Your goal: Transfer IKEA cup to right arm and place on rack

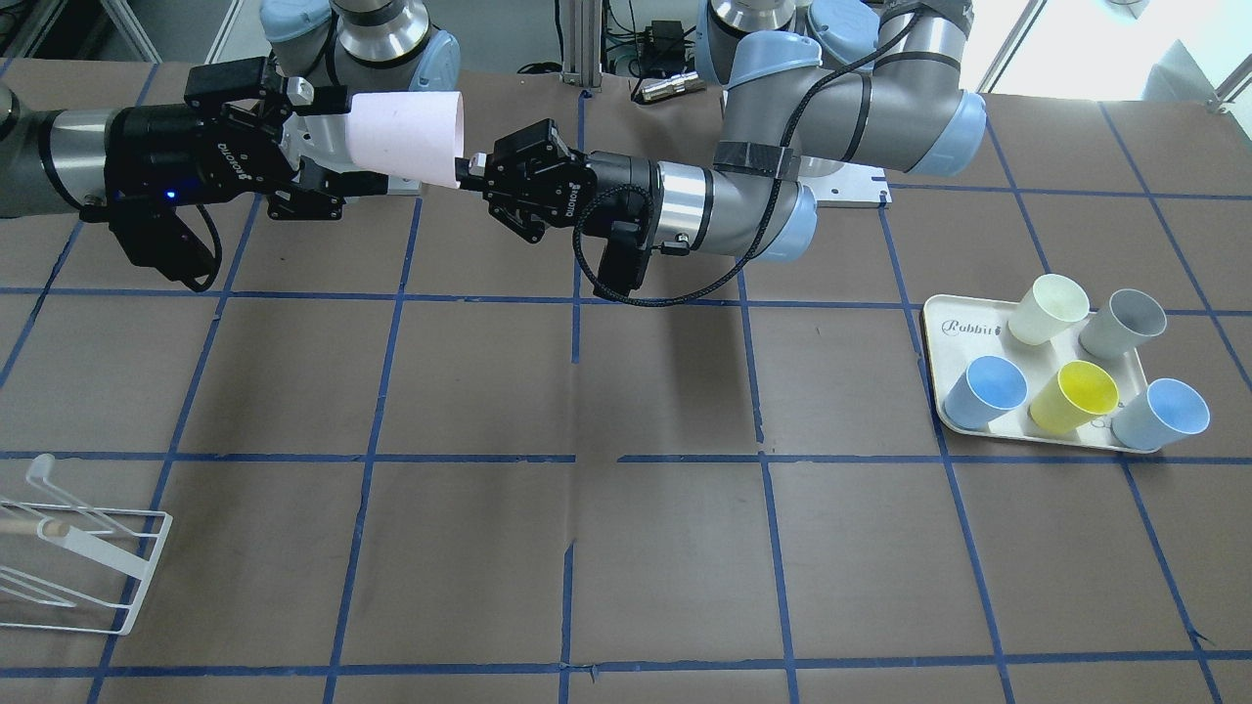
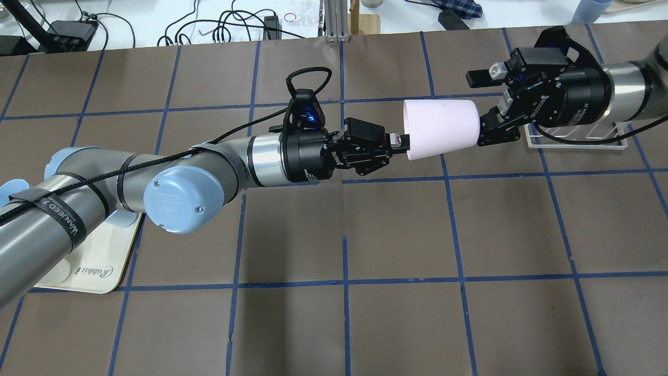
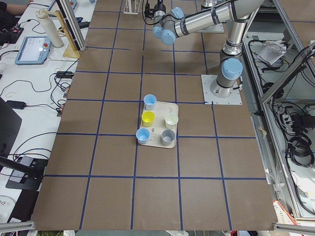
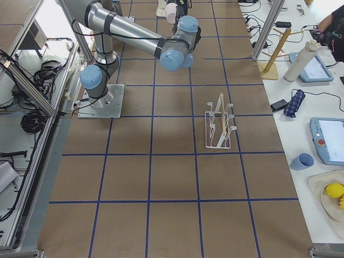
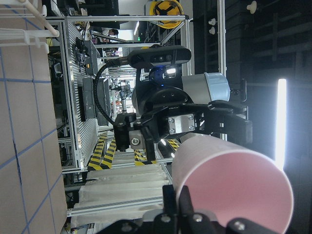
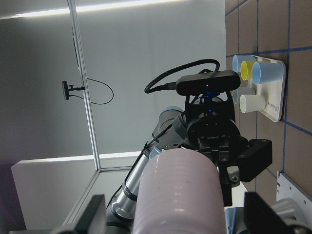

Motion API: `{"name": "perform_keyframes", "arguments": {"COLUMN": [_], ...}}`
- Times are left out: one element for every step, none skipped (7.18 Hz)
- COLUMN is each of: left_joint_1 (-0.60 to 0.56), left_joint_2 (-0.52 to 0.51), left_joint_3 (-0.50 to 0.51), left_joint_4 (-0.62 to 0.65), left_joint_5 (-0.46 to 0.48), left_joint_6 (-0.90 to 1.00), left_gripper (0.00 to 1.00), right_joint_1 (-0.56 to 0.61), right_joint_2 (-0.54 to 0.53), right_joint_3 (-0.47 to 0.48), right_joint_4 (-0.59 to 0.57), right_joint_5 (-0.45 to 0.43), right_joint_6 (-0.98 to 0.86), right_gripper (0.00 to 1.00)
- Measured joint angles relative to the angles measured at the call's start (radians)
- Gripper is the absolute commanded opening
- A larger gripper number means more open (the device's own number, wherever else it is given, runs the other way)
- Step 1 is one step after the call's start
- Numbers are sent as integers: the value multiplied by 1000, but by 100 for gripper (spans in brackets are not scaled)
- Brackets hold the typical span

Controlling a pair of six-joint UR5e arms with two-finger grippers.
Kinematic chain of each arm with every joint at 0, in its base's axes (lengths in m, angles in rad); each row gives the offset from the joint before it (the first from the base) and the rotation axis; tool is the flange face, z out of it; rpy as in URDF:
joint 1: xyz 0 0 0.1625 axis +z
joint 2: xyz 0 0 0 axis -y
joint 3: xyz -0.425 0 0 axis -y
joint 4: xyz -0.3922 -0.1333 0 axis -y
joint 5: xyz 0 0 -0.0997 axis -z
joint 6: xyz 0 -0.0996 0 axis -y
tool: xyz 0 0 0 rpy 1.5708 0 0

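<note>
Pink IKEA cup [image 2: 441, 128] midair, left tool [image 2: 401, 142] clamping rim, right tool [image 2: 477, 108] spread about base

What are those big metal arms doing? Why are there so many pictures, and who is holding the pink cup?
They are two robot arms with two-finger pincers. Six cameras film one moment: one facing the robot, one over its shoulders, one at each table end, one on each wrist. The left gripper pinches the rim of the pink cup in the air. The right gripper is open around the cup's bottom, not squeezing. On the brown table sit a white wire rack and a cream tray with five cups.
</note>
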Motion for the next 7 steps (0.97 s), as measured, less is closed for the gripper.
{"name": "perform_keyframes", "arguments": {"left_joint_1": [0, 0, 0, 0, 0, 0, 0], "left_joint_2": [-7, -14, -18, -19, -18, -16, -8], "left_joint_3": [-2, -3, -4, -3, -3, -3, -2], "left_joint_4": [-1, -2, -2, -2, -3, -3, -4], "left_joint_5": [0, 0, 0, 0, 0, -1, -5], "left_joint_6": [0, 0, -1, -1, -2, -3, -4], "left_gripper": [0, 0, 0, 0, 0, 0, 0], "right_joint_1": [0, 0, 0, 0, 0, 0, 0], "right_joint_2": [0, 0, 0, -1, -1, 0, 1], "right_joint_3": [1, 2, 2, 3, 3, 3, 3], "right_joint_4": [19, 30, 37, 38, 35, 26, 17], "right_joint_5": [1, 1, 2, 2, 5, 9, 16], "right_joint_6": [0, 0, 0, 1, 1, 2, 4], "right_gripper": [100, 100, 100, 100, 100, 100, 99]}}
